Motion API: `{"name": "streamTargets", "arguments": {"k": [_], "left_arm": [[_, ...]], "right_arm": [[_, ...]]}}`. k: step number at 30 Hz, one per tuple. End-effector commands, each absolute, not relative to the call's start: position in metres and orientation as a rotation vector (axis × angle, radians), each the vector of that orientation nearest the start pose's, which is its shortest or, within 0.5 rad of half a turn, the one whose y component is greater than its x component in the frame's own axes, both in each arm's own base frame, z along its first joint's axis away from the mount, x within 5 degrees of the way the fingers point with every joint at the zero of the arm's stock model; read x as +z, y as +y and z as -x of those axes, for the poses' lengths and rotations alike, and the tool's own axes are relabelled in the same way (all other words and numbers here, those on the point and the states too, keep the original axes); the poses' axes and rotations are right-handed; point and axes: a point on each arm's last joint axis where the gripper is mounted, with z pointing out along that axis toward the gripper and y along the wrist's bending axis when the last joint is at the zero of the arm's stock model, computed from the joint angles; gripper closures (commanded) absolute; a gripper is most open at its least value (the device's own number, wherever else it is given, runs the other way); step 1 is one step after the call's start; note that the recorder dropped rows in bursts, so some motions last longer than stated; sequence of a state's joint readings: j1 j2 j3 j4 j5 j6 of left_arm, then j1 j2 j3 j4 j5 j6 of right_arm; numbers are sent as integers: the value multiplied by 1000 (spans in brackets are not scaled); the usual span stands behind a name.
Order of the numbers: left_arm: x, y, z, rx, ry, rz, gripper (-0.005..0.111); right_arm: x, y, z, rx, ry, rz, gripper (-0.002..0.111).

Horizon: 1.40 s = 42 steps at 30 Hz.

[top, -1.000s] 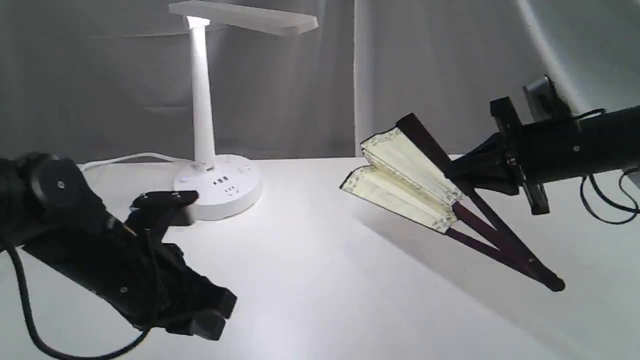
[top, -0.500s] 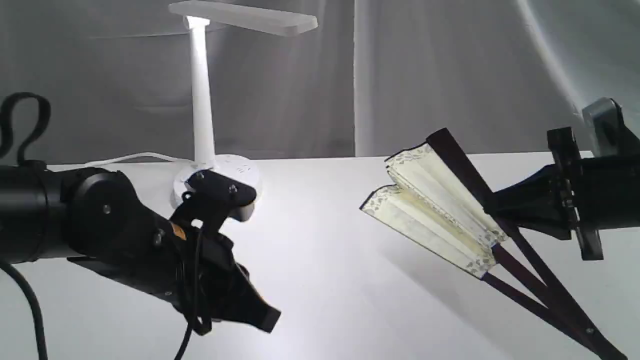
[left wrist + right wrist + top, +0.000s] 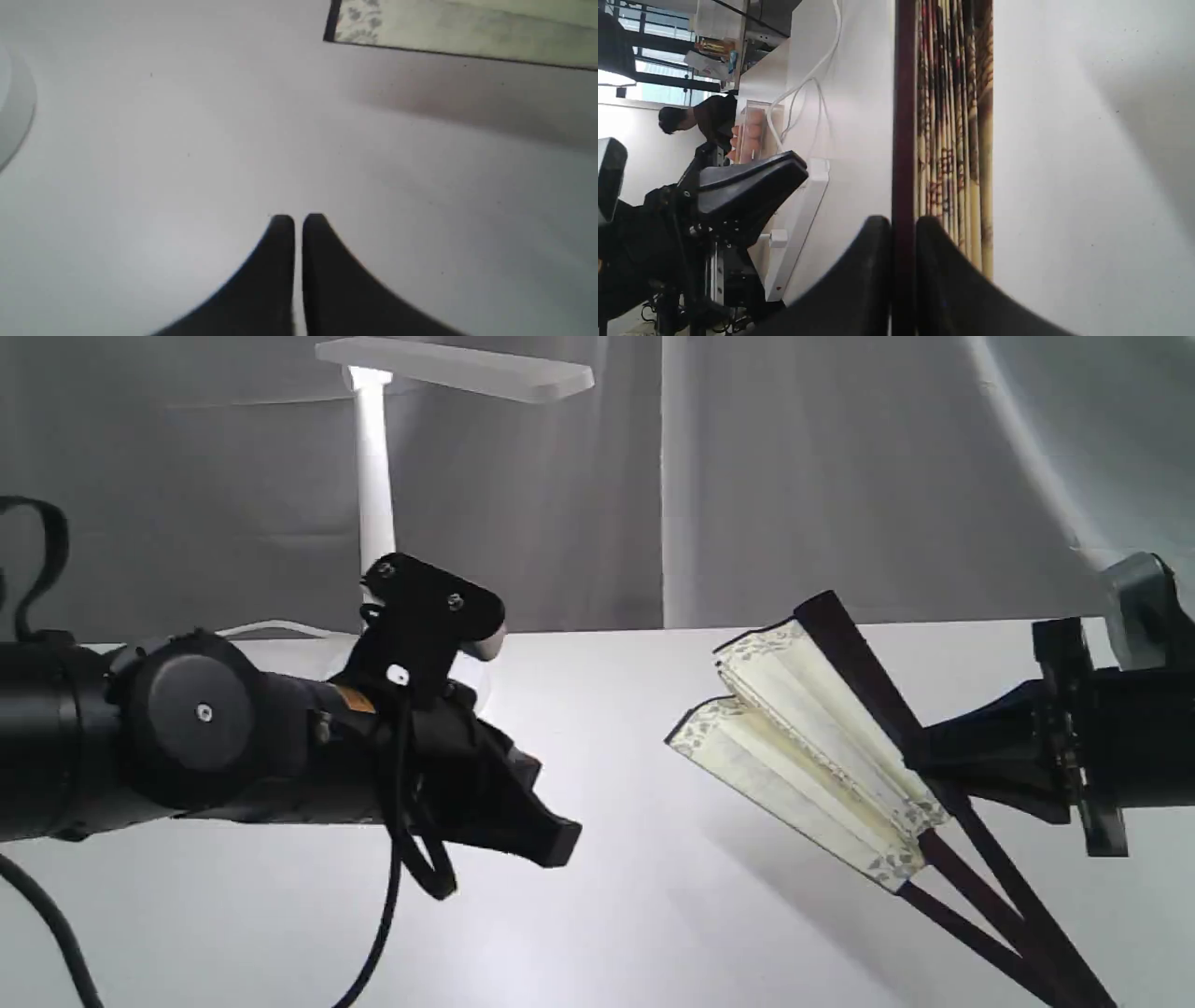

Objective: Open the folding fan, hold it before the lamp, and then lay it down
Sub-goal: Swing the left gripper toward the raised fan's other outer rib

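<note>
The folding fan [image 3: 803,747] hangs partly open above the white table, cream pleats splayed, maroon ribs running down to the right. My right gripper [image 3: 920,756] is shut on its upper maroon guard [image 3: 903,116], with the pleats [image 3: 952,116] beside it. My left gripper [image 3: 551,840] is shut on nothing, hovering left of the fan with a gap between them. In the left wrist view its fingertips [image 3: 298,219] meet over bare table, and a fan corner [image 3: 420,23] shows ahead. The lamp [image 3: 457,369] stands at the back left, its base hidden behind my left arm.
A grey curtain [image 3: 794,476] closes off the back. The lamp's white cord [image 3: 252,630] trails left along the table's far edge [image 3: 607,633]. The rim of the lamp base [image 3: 14,107] shows in the left wrist view. My left arm [image 3: 738,186] appears in the right wrist view.
My left arm has risen and swung right toward the fan, and its gripper has closed. My right gripper has carried the fan a little right.
</note>
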<state>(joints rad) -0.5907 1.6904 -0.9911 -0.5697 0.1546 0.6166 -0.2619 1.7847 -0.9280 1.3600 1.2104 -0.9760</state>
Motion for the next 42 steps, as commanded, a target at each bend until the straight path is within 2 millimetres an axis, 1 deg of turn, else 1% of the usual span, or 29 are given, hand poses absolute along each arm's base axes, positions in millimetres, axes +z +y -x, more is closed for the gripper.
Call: {"name": "streamTargets", "arguments": {"k": [1, 6, 8, 10, 11, 12, 13, 14, 17, 19, 22, 24, 26, 28, 30, 32, 34, 38, 40, 42], "left_arm": [[219, -212, -290, -353, 2128, -782, 104], [216, -210, -289, -347, 2128, -749, 104], [216, -210, -289, -383, 2154, -671, 105], [215, -209, -289, -497, 2242, -474, 105], [214, -209, -288, -575, 2299, -342, 105], [213, -208, -287, -632, 2341, -251, 105], [212, -207, -287, -661, 2369, -210, 105], [211, -207, -285, -651, 2375, -263, 105], [210, -209, -280, -523, 2341, -690, 107], [212, -210, -277, -509, 2357, -811, 107], [216, -210, -274, -490, 2414, -901, 107], [219, -208, -275, -440, 2472, -911, 107], [221, -201, -277, -318, 2527, -927, 107], [221, -195, -279, -221, 2539, -946, 107], [221, -195, -279, -215, 2538, -949, 107], [223, -199, -278, -227, 2509, -952, 107], [226, -209, -274, -247, 2454, -970, 107], [232, -231, -264, -251, 2272, -1037, 107], [230, -236, -261, -276, 2240, -1001, 107], [228, -237, -260, -313, 2227, -938, 107]], "right_arm": [[202, 1, -314, 1484, 2314, -124, 108], [202, 1, -314, 1479, 2312, -111, 108], [202, 1, -314, 1478, 2311, -109, 108], [202, 1, -314, 1478, 2311, -109, 108], [202, 1, -314, 1478, 2311, -109, 108], [202, 1, -314, 1478, 2311, -109, 108], [202, 1, -314, 1478, 2311, -109, 108], [202, 1, -314, 1478, 2311, -109, 108], [202, 1, -314, 1478, 2311, -109, 108], [202, 1, -314, 1478, 2311, -109, 108], [202, 1, -314, 1478, 2311, -109, 108], [202, 1, -314, 1478, 2311, -109, 108], [202, 1, -314, 1478, 2311, -109, 108], [202, 1, -314, 1478, 2311, -109, 108], [202, 1, -314, 1478, 2311, -109, 108], [202, 1, -314, 1478, 2311, -109, 108], [202, 1, -314, 1478, 2311, -109, 108], [202, 1, -314, 1478, 2311, -109, 108], [202, 1, -314, 1478, 2311, -109, 108], [202, 1, -314, 1478, 2311, -109, 108]]}}
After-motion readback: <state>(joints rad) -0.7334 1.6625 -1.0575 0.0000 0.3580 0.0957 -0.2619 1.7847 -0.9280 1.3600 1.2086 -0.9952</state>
